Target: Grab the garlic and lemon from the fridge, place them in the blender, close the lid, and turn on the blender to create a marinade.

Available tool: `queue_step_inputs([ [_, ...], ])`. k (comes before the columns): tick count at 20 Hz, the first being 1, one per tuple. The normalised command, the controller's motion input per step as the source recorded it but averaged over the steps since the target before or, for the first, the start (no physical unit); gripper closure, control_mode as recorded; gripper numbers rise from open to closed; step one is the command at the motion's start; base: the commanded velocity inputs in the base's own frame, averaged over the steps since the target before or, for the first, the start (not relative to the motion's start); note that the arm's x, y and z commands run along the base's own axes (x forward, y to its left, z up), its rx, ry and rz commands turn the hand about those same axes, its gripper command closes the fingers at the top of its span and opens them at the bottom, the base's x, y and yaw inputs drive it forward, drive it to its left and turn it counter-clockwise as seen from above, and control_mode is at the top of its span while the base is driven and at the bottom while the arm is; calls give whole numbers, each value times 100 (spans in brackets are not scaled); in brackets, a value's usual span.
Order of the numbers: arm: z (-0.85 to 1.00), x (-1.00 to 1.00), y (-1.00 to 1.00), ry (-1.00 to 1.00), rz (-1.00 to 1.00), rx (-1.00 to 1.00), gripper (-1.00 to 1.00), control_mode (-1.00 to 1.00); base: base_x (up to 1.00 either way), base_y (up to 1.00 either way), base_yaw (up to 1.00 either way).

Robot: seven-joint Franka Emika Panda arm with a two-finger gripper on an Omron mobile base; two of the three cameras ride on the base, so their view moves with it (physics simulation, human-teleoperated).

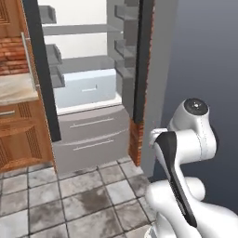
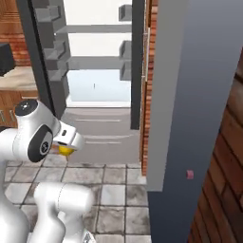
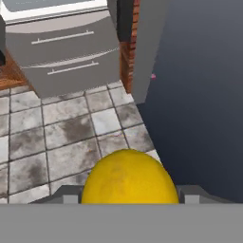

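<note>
Lemon: one, yellow, rounded, seated between the fingers of the claw, which is clamped on it at its widest part; it also shows as a yellow patch under the wrist in the right base view. It is held low over the tiled floor, in front of the open fridge, clear of the shelves. Judged handling: light, firm, with a waxy curved rind that can roll or squirt from flat pads; best gripped across the middle, as it is, with moderate squeeze. Fridge doors stand wide to either side. Garlic: cannot be made out on the pale shelves.
</note>
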Motion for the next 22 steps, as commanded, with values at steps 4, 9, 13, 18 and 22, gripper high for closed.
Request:
queue_step_inputs([
  [4,0,0,0,0,0,0,100,100,-100,24,-52],
  [9,0,0,0,0,0,0,100,100,-100,21,-56],
  [13,0,0,0,0,0,0,100,100,-100,21,-58],
  [18,0,0,0,0,0,0,100,100,-100,21,-60],
  [22,0,0,0,0,0,0,100,100,-88,2,-63],
])
